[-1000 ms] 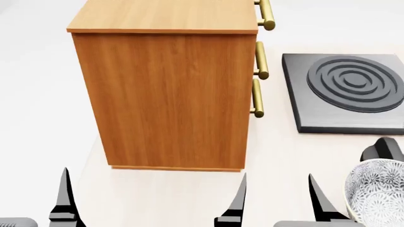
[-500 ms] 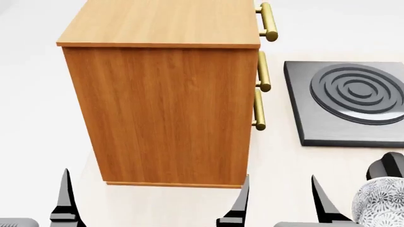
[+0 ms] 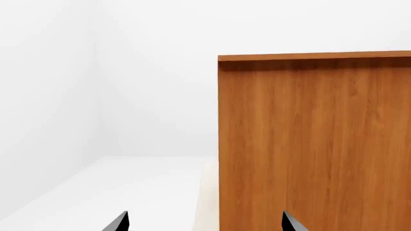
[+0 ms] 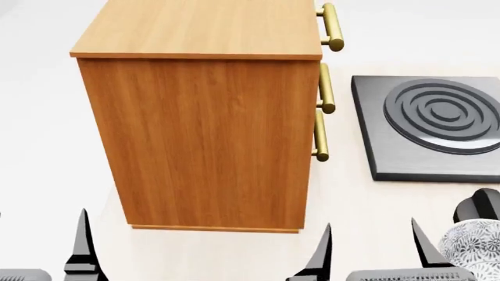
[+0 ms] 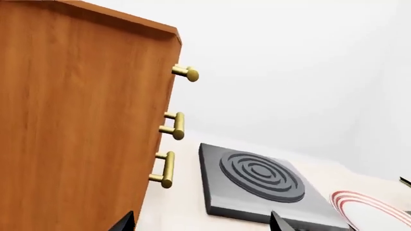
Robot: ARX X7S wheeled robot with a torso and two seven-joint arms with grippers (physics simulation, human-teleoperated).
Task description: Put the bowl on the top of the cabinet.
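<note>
The bowl (image 4: 478, 253), white with a dense grey leaf pattern, stands on the pale counter at the head view's lower right corner, partly cut off by the frame. The tall orange-brown cabinet (image 4: 203, 129) fills the middle, its flat top (image 4: 199, 26) bare. My right gripper (image 4: 371, 254) is open and empty, just left of the bowl and in front of the cabinet's right corner. My left gripper (image 4: 41, 250) is open at the lower left, one finger off frame. The cabinet (image 3: 314, 144) shows in the left wrist view ahead of that gripper (image 3: 204, 224). The right gripper (image 5: 202, 224) faces the cabinet's handle side (image 5: 77, 120).
A dark square stove plate (image 4: 437, 126) with raised rings lies right of the cabinet. Brass bar handles (image 4: 324, 88) stick out toward it. A black object (image 4: 479, 205) sits just behind the bowl. A red-rimmed white plate (image 5: 369, 207) lies beyond the stove plate (image 5: 260, 185).
The head view shifted a second ago, bringing more of the cabinet top into view. Since half a second ago my right gripper has moved right, closer to the bowl. The left gripper barely moved.
</note>
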